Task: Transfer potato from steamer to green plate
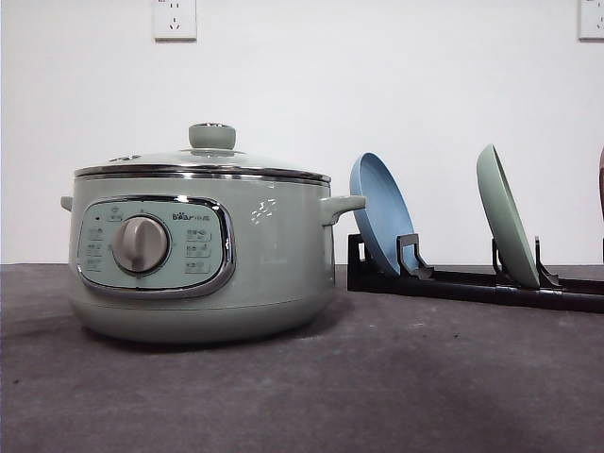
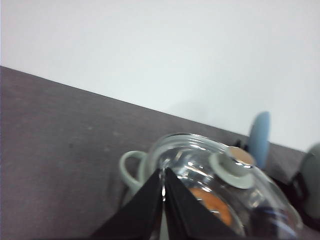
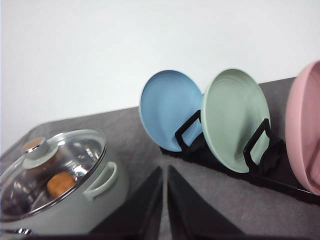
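The left pincer [image 2: 163,192] hangs above the steamer [image 1: 203,250], angled down at the near edge of its glass lid [image 2: 220,180]; its two dark fingers lie almost together, with only a thin slit between the tips, and grip nothing. The right pincer [image 3: 164,187] hovers over the dark surface [image 1: 377,396], between the steamer and the black rack [image 1: 472,281]; its fingers are likewise nearly closed and empty.

The potato [image 3: 61,183] lies inside the steamer, seen as an orange-brown lump through the glass lid, which sits in place with its knob [image 1: 212,136] on top. The steamer stands on the left part of the surface, its control panel [image 1: 156,245] with the silver dial [image 1: 141,244] facing the front camera. A small brand mark sits above the dial to its right, and small button labels flank the dial; none is sharp enough to read.

To the right, the rack holds plates on edge: the blue plate [image 1: 380,212] nearest the steamer, then the green plate [image 1: 506,215], then a pink plate [image 3: 304,127]. Two wall sockets [image 1: 175,18] show on the white wall.
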Available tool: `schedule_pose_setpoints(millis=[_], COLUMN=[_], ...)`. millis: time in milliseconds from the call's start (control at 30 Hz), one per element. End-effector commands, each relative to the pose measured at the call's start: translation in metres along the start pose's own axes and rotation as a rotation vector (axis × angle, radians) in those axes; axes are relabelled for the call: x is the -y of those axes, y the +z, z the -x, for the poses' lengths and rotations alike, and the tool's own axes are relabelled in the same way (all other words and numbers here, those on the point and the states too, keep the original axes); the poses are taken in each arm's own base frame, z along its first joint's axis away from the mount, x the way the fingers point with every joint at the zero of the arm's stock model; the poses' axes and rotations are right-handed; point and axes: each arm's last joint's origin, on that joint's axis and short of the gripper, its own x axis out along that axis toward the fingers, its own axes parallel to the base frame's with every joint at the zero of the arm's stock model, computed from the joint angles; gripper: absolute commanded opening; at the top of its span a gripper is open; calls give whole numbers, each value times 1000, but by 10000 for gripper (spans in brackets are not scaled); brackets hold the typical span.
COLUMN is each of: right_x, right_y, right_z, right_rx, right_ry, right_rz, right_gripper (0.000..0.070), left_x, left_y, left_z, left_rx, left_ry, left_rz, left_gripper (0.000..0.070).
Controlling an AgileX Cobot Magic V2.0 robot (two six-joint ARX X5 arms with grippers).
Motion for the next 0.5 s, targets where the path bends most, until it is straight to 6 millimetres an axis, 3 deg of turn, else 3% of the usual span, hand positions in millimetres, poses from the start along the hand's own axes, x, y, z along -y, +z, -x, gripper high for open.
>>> schedule_pose_setpoints(millis=[0,267,467], right_x=[-5,-21,-28], right_y=[12,53,75], right_z=[2,-1,-7], right_rx=[-7,-106,-166], right_ry=[16,86,150], right_rz=[43,114,161], right_gripper=[2,2,2], left_x=[8,33,48], left_y=[16,64,86], left_z=[-1,-13,-22], left_rx=[-12,-86,-142], left_ry=[-39,-189,-305], left_rz=[-43,-87,-128], left_gripper=[0,0,0])
